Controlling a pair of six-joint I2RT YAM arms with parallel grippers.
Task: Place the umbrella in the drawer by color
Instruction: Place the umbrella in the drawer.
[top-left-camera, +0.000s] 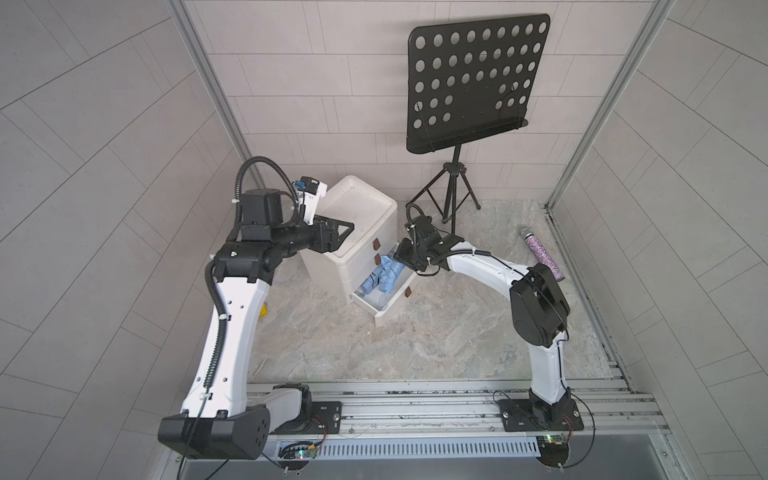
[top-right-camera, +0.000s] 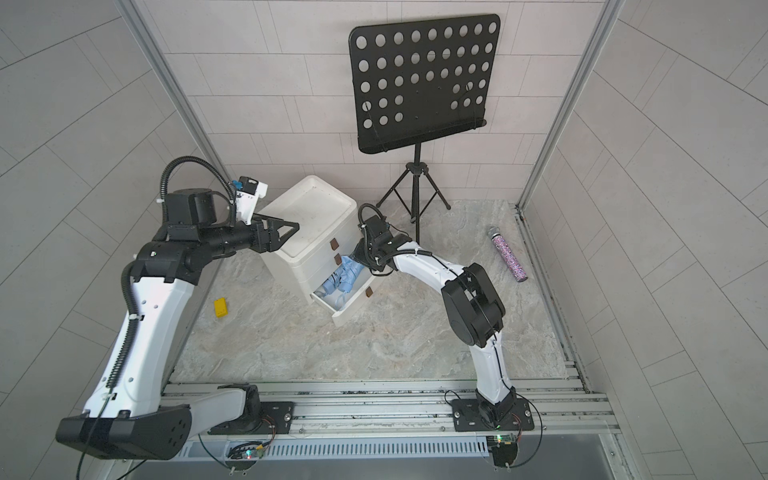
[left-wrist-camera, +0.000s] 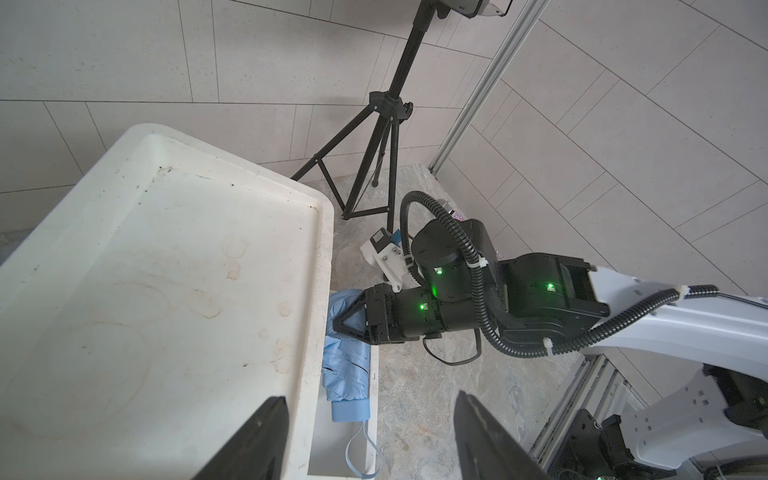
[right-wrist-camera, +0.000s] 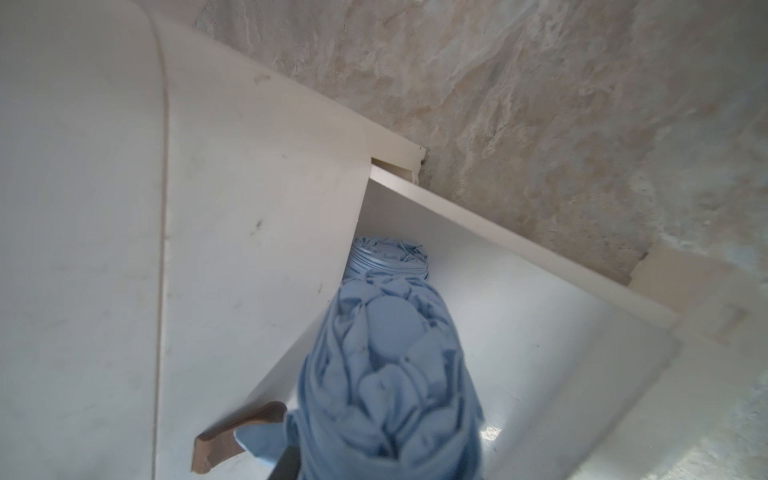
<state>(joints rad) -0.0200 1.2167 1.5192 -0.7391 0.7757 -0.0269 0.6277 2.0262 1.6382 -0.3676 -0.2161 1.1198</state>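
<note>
The right tool (left-wrist-camera: 340, 316) grips the upper end of a folded light-blue umbrella (top-left-camera: 384, 272) and holds it tilted, its handle end already down inside the pulled-out bottom drawer (top-left-camera: 388, 313) of the white cabinet (top-left-camera: 357, 216). The left tool (top-left-camera: 347, 230) hovers above the cabinet's top with its jaws spread wide and nothing between them.

The step in hand looks like the set-down itself. The next move likely calls for lowering the raised end until the umbrella lies flat below the drawer's rim, then letting go and drawing back clear of the drawer fronts above.

Both top views show the whole bench (top-left-camera: 415, 345), with the music stand (top-left-camera: 473, 83) and a glittery microphone (top-left-camera: 544, 257) well apart from the work. Only the left wrist view shows the umbrella's handle and its wrist strap (left-wrist-camera: 361, 449) lying in the drawer. Only the right wrist view looks down the canopy to a second pleated blue end (right-wrist-camera: 386, 257) deeper in the drawer; whether that is a separate umbrella cannot be told.
</note>
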